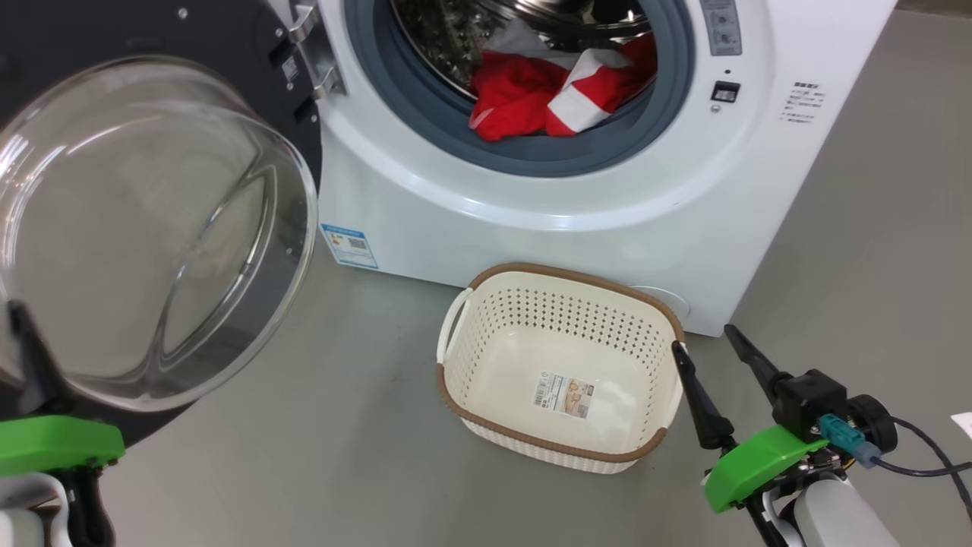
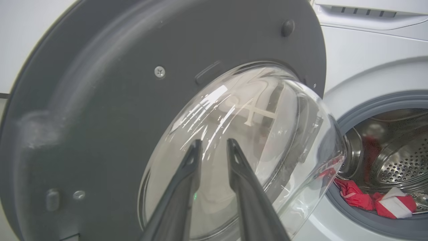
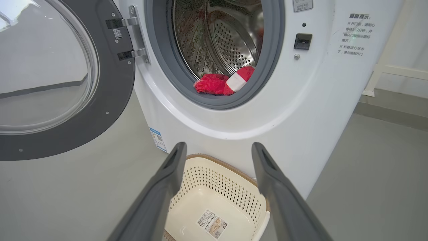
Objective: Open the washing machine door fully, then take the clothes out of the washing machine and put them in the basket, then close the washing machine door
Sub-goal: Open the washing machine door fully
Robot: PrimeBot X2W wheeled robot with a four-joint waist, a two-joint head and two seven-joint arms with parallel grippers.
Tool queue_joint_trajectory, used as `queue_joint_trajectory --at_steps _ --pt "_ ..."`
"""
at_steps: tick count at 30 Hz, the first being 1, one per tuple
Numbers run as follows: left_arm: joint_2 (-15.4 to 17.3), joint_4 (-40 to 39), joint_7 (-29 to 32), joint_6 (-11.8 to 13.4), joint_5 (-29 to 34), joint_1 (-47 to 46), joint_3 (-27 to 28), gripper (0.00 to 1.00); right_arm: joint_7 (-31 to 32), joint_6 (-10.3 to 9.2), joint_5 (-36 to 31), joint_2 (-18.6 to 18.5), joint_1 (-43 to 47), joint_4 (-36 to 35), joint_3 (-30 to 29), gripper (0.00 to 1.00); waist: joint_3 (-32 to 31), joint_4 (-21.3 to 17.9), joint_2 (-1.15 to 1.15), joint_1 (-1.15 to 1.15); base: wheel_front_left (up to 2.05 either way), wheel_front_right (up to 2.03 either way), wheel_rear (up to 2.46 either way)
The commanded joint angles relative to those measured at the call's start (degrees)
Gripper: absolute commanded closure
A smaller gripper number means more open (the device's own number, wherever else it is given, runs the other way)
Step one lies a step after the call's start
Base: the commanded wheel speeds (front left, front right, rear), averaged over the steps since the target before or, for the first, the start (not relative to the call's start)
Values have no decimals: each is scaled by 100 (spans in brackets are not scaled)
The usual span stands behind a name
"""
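Plain laundry corner or test room, white front-loading washing machine (image 1: 531, 220) standing on a bare grey floor (image 1: 342, 456), printed notice (image 3: 355, 34) and blue label (image 1: 348, 245) on its front, perforated basket (image 1: 566, 271) on the floor before it, pale wall (image 2: 26, 40) behind.

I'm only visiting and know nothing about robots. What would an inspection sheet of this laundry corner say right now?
Surface: grey floor, bare around the work.
Job's things: washing machine door swung wide open; clothes lying inside the washing machine, at the opening's lower edge; basket on the floor before it, holding nothing but a paper label.
Clutter: white scrap at the floor's right edge, too cropped to identify.
Grippers: left gripper narrowly open, empty, pointing at the door's glass; right gripper wide open, empty, beside the basket.
Cables: black cable trails off behind the right gripper.
Surroundings: white frame right of the machine.
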Motion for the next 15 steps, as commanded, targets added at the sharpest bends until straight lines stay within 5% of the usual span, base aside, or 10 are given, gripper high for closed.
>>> queue_joint_trajectory --at_steps 1,8,15 --pt "207 -341 -52 15 91 61 219 0 -54 28 -31 32 -105 -174 62 0 -49 -73 0 0 0 0 0" --pt "-170 -1863 -31 182 269 715 179 0 -54 28 201 34 -4 -777 -96 0 -137 -384 0 0 0 0 0" --pt "-401 -2587 -28 -431 93 1007 -419 0 -54 28 310 35 61 -1368 -221 0 -111 -781 0 0 0 0 0"
